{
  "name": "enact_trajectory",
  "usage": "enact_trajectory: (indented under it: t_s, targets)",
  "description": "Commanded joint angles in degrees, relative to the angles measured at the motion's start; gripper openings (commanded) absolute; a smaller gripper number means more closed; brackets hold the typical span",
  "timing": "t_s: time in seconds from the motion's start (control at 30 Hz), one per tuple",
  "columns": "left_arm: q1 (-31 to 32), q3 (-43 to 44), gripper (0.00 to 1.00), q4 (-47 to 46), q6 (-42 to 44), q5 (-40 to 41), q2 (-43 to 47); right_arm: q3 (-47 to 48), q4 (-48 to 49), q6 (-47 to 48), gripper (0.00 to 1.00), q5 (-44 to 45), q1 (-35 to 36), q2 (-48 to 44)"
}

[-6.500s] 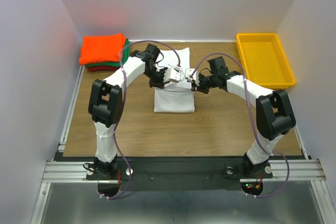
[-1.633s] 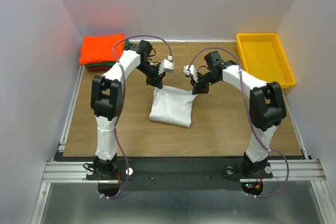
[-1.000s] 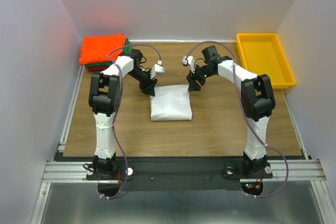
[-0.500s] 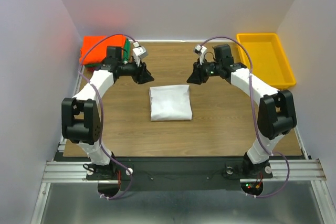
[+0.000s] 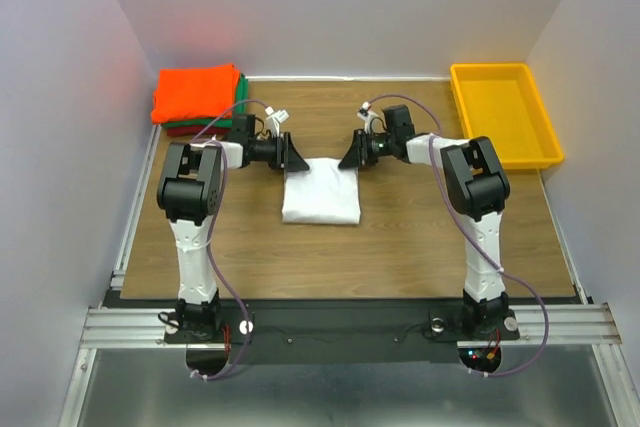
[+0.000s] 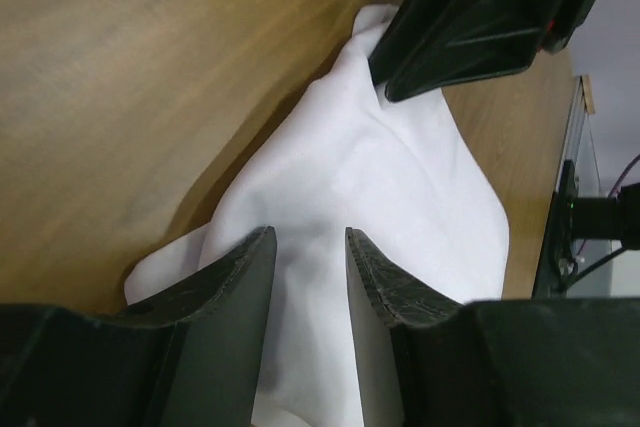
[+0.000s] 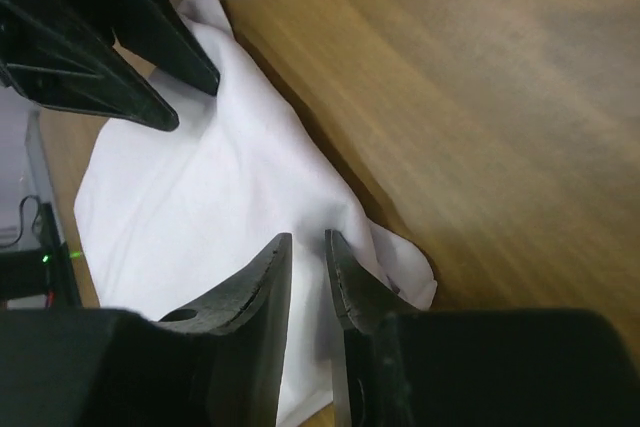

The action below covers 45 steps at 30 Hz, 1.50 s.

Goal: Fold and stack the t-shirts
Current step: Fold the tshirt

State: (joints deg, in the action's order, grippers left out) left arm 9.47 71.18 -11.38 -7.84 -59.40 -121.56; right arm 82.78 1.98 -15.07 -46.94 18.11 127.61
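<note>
The white t-shirt (image 5: 320, 195) lies folded in a rectangle at the table's middle, its far edge bunched. My left gripper (image 5: 290, 159) sits low at the shirt's far-left corner. In the left wrist view its jaws (image 6: 307, 237) stand apart over the white cloth (image 6: 400, 177). My right gripper (image 5: 349, 159) is at the far-right corner; its jaws (image 7: 307, 239) are nearly together with the white cloth (image 7: 200, 197) beneath them. The folded orange shirt (image 5: 195, 92) tops a stack at the back left, with green (image 5: 239, 87) and dark red (image 5: 185, 130) edges showing beneath.
A yellow plastic tray (image 5: 456, 97) stands at the back right with nothing visible in it. White walls close in the left, right and back. Each wrist view shows the other arm's black gripper, the right one (image 6: 480, 17) and the left one (image 7: 110, 37), close across the shirt.
Both grippers, raised and spread apart half a second ago, have dropped inward onto the white shirt's far corners. The shirt's far edge has bunched and narrowed.
</note>
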Motion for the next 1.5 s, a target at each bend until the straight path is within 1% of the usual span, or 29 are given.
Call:
enact_trajectory:
  t_s: [0.0, 0.07, 0.17, 0.2, 0.27, 0.3, 0.4, 0.47, 0.5, 0.57, 0.63, 0.7, 0.77, 0.9, 0.97, 1.03, 1.1, 1.13, 1.17, 1.2, 1.27, 1.3, 1.33, 1.43, 1.47]
  targets:
    - [-1.83, 7.73, 0.45, -1.64, -2.45, 0.43, -4.64, 5.71, 5.23, -1.72, 0.25, 5.01, -1.23, 0.71]
    - [-2.62, 10.47, 0.44, -0.58, -2.36, -1.06, -3.79, 7.3, 5.05, -1.63, 0.26, 4.84, -1.5, -0.42]
    - [-2.97, 9.69, 0.45, -0.31, -2.27, -2.48, 0.95, 7.39, 5.05, -1.72, 0.27, 3.79, -1.5, -5.95]
    - [-2.97, 8.73, 0.45, -0.4, -2.18, -3.35, 5.23, 7.22, 5.14, -2.06, 0.27, 3.78, -1.5, -7.45]
    - [-2.36, 5.04, 0.45, -1.01, -2.62, -3.8, 9.74, 5.73, 5.23, -4.07, 0.3, 2.47, -1.5, -10.44]
    - [-2.01, 2.15, 0.45, -1.19, -3.15, -3.71, 13.68, 3.98, 5.32, -5.05, 0.31, 1.33, -0.98, -12.72]
    - [-0.34, -1.91, 0.45, -1.54, -4.38, -4.06, 18.36, -0.41, 5.84, -9.88, 0.31, -0.08, 1.21, -16.68]
    - [0.8, -7.86, 0.45, -3.37, -7.79, -4.5, 19.77, -5.23, 6.89, -12.86, 0.33, -1.39, 3.93, -17.92]
    - [1.24, -7.9, 0.45, -4.78, -7.81, -4.59, 19.95, -6.83, 7.33, -14.1, 0.33, -1.66, 3.95, -17.92]
    - [1.69, -11.75, 0.45, -7.07, -10.44, -4.85, 19.69, -9.99, 9.0, -17.78, 0.34, -2.98, 6.06, -17.14]
    - [1.86, -13.95, 0.45, -7.17, -10.97, -4.94, 17.85, -11.5, 9.71, -19.11, 0.34, -3.25, 7.03, -16.17]
    - [1.51, -14.4, 0.45, -3.23, -8.0, -2.49, 15.48, -13.52, 10.06, -19.38, 0.34, -2.81, 7.12, -14.24]
    - [1.25, -14.4, 0.45, 1.33, -3.79, -1.16, 13.46, -14.84, 9.89, -17.29, 0.34, -0.89, 7.03, -12.57]
    - [-0.68, -13.26, 0.46, 4.17, -0.08, 2.79, 7.49, -15.55, 9.54, -13.59, 0.34, 1.75, 5.45, -8.88]
    - [-1.82, -11.68, 0.46, 6.18, 1.5, 3.15, 5.99, -15.11, 8.75, -12.01, 0.33, 3.16, 4.48, -7.65]
    - [-3.58, -10.54, 0.45, 8.2, 4.83, 2.53, 5.37, -15.37, 8.05, -11.12, 0.33, 3.26, 2.99, -7.81]
    - [-4.64, -10.36, 0.45, 11.28, 7.56, -0.09, 7.72, -16.07, 7.78, -10.6, 0.33, 2.38, 2.81, -9.56]
    - [-4.64, -10.44, 0.45, 13.12, 13.23, -1.06, 9.13, -16.6, 7.78, -10.77, 0.33, 1.77, 2.9, -12.36]
    - [-4.64, -10.62, 0.45, 15.83, 15.2, -1.77, 10.71, -17.3, 7.86, -11.55, 0.33, -0.5, 2.9, -13.43]
    - [-4.55, -11.75, 0.45, 16.47, 17.05, -4.73, 14.21, -17.48, 8.13, -13.47, 0.34, -1.74, 3.16, -15.79]
    - [-4.2, -12.73, 0.45, 17.61, 17.15, -8.17, 17.57, -18.26, 9.7, -16.72, 0.34, -4.9, 3.86, -18.44]
    - [-3.77, -13.16, 0.45, 17.88, 16.89, -8.89, 20.54, -18.79, 10.93, -17.88, 0.34, -5.27, 4.3, -19.84]
    - [-2.63, -14.13, 0.45, 17.88, 16.45, -9.42, 21.7, -18.97, 12.07, -18.58, 0.34, -5.53, 5.43, -21.86]
    - [-0.08, -15.19, 0.45, 17.36, 14.96, -10.47, 25.65, -19.33, 12.08, -20.17, 0.34, -6.06, 7.81, -22.67]
    - [1.41, -16.93, 0.45, 15.18, 12.43, -10.74, 26.1, -19.76, 12.52, -20.09, 0.34, -5.8, 8.6, -22.24]
